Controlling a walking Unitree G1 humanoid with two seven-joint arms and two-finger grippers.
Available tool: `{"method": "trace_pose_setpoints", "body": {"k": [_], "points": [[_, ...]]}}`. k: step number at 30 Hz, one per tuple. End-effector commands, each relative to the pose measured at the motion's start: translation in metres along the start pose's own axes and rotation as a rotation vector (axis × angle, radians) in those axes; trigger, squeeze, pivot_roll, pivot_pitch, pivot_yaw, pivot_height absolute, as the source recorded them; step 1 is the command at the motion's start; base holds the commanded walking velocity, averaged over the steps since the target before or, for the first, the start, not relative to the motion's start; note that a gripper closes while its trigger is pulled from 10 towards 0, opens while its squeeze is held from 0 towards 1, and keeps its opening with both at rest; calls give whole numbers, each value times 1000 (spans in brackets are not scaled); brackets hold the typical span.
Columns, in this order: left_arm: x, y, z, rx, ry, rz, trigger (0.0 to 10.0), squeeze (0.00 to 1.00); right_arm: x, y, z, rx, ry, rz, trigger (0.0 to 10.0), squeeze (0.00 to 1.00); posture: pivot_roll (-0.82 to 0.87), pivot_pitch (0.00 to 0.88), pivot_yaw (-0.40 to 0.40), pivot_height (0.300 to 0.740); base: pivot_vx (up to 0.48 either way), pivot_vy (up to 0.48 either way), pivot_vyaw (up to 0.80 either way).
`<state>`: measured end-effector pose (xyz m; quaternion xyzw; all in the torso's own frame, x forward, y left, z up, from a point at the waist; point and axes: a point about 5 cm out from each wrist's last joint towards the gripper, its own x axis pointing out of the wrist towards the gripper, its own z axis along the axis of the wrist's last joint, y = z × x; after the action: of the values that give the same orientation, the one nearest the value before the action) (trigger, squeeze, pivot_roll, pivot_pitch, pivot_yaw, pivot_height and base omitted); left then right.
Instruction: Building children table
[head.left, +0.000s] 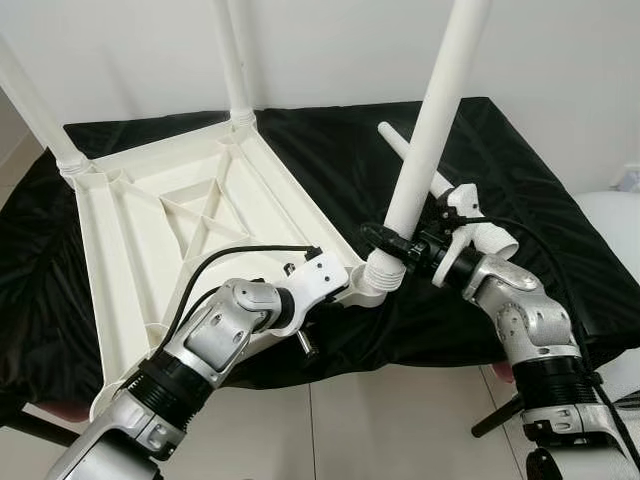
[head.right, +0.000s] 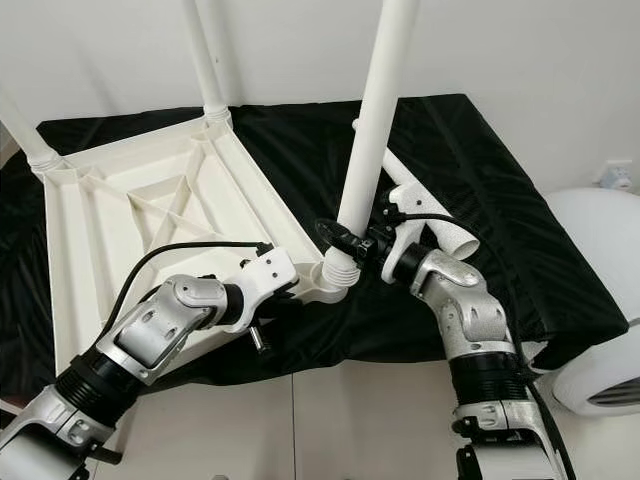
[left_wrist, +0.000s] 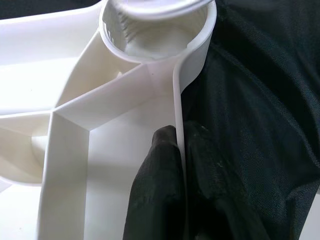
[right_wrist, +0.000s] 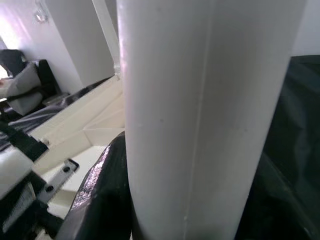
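One white plastic tabletop (head.left: 170, 215) lay upside down on the counter's black cloth (head.left: 330, 150), ribs up, toward the robot's left. Legs counted four: two stood already in the far corner sockets, the far-left leg (head.left: 35, 110) and the far-middle leg (head.left: 232, 65); a third leg (head.left: 435, 115) was held tilted just above the near-right corner socket (head.left: 378, 275); a fourth, loose leg (head.left: 440, 190) lay flat on the cloth behind the right arm.

Left gripper (left_wrist: 181, 165) was at the tabletop's near edge, just beside that socket, its two black fingers (left_wrist: 157, 190) pinching the thin rim wall, one finger inside and one outside.

Right gripper (head.left: 400, 245) sat low on the third leg, just above the socket; in the right wrist view its black fingers (right_wrist: 102, 195) wrapped both sides of the white tube, clamped on it.

Counter stood against a plain white wall (head.left: 330, 50); pale tile floor (head.left: 400, 420) below, w/ a rounded white object (head.right: 600, 300) at the far right.
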<state>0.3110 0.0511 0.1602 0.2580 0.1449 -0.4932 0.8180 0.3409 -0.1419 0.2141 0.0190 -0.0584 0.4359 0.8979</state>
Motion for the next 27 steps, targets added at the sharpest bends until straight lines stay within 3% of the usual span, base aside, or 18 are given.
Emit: {"method": "trace_pose_setpoints", "body": {"k": [1,27], "points": [[1,-7,-2,32,29,-11,10000,0,5,3,1,-27,0,32,10000,0,-80,114,41,740,0,0,0],[0,-9,-1,44,30,-17,10000,0,-7,4,-26,-75,104,46,10000,0,-85,128,47,740,0,0,0]]}}
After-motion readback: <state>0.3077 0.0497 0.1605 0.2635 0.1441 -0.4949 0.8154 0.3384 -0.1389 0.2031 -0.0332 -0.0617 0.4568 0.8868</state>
